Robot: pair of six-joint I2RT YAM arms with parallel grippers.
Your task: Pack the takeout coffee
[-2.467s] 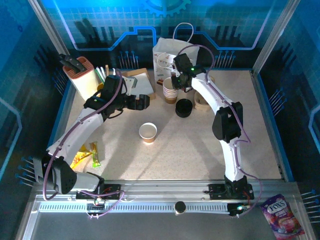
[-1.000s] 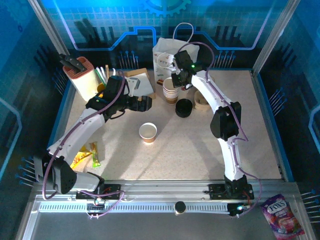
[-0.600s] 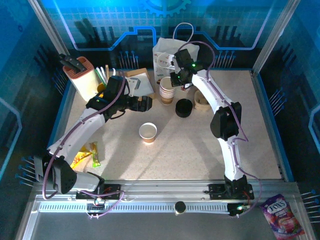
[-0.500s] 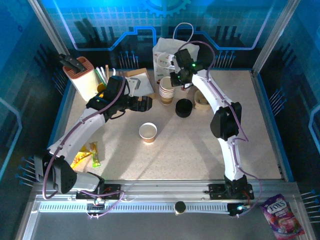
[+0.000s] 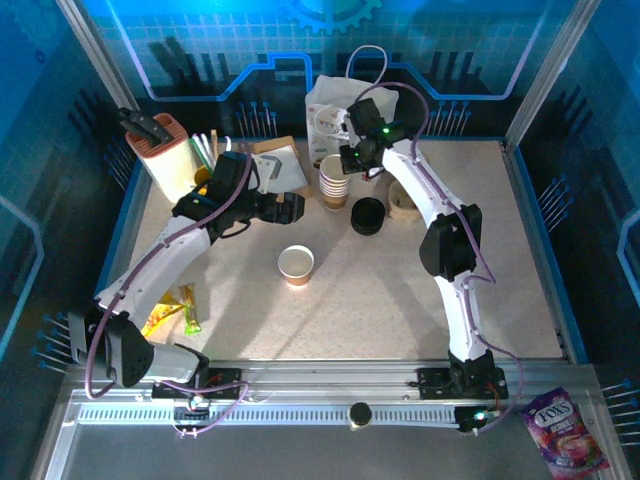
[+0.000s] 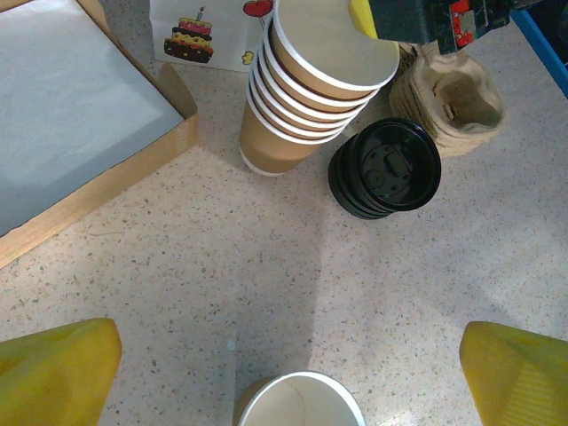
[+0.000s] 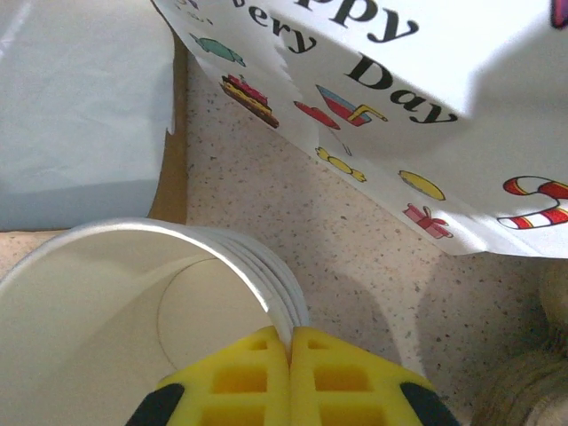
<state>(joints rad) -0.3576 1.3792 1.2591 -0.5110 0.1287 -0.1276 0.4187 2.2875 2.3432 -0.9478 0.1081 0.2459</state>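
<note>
Since the cups come nested, my right end effector [image 7: 290,355] is clenched on the rim of the top cup [image 7: 106,319]. The rim runs straight into the seam between the yellow fingers. It's a thin pinch on the wall, which I read as peeling one cup off the cup stack [image 5: 334,183]. In the left wrist view the stack leans toward that grip, probably because the pinch drags the nested ones along. The risk is that two lift together, or the whole stack tips.

The stack sits at the far middle of the bench [image 5: 400,290], just in front of the printed paper bag [image 5: 335,105]. The black lids [image 5: 368,215] are piled just beside it and the pulp carrier [image 5: 403,200] is behind them. A loose cup [image 5: 296,265] stands upright and open near the middle of the bench, well apart from the stack. No cup has a lid on, so I judge the task to be early.

My left end effector [image 5: 292,207] is released, fingers [image 6: 58,382] spread wide and holding nothing. It hovers over the bench between the box [image 6: 80,133] lined with white paper and the loose cup, facing the stack. That is likely a standby position, ready to steady the stack or take the loose cup. Lids, carrier and bag are all clustered close together, which keeps the reaches short.
</note>
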